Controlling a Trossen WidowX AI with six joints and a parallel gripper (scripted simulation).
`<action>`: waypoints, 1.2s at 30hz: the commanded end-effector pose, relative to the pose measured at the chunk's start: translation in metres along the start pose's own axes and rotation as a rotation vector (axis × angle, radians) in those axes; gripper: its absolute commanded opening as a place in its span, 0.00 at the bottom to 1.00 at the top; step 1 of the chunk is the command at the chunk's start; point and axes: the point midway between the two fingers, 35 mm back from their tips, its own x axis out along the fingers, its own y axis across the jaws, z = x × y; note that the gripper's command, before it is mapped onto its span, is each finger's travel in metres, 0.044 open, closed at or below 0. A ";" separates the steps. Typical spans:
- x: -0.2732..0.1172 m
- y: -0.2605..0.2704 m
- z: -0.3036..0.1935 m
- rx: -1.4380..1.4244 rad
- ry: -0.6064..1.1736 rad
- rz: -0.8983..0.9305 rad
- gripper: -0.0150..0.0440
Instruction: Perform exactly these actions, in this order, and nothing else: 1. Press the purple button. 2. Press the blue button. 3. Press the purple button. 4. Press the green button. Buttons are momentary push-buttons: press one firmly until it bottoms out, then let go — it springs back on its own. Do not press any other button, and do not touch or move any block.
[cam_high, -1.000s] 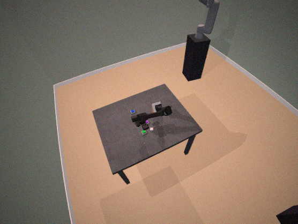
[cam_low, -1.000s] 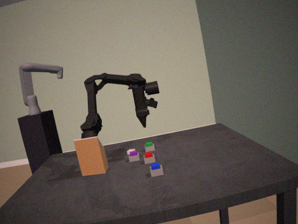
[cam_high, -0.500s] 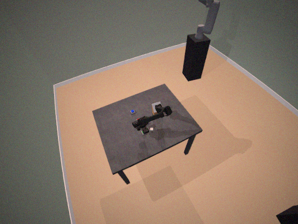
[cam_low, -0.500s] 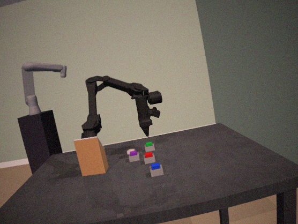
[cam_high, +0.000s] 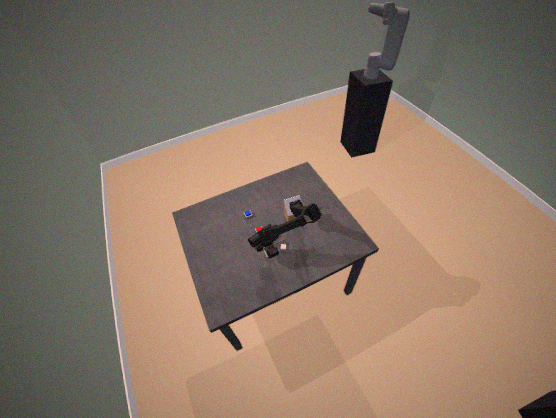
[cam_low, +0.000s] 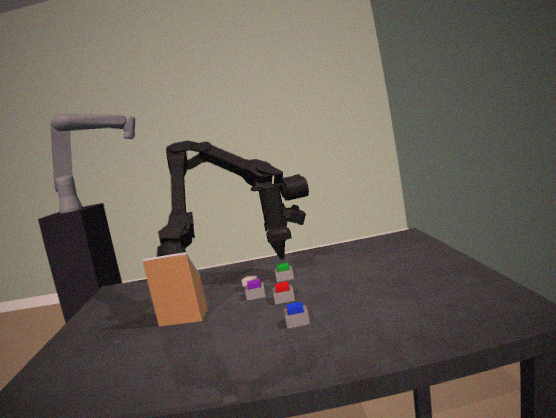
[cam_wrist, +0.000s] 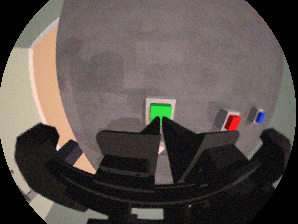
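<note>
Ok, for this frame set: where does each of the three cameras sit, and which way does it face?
Top: high above and off to one side, looking down at the whole table; the arm shows from above, hiding some buttons.
Exterior: beside the table at about table height, looking across at the orange block; the whole arm and the shut gripper show.
Wrist: on the arm, looking down past the closed fingers at the green button.
Shared: exterior and wrist both show the green button, red button and blue button.
</note>
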 end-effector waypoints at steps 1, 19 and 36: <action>0.010 -0.003 -0.002 0.009 0.008 -0.005 0.29; 0.022 -0.002 -0.003 0.009 0.008 -0.004 0.29; 0.022 -0.002 -0.003 0.009 0.008 -0.004 0.29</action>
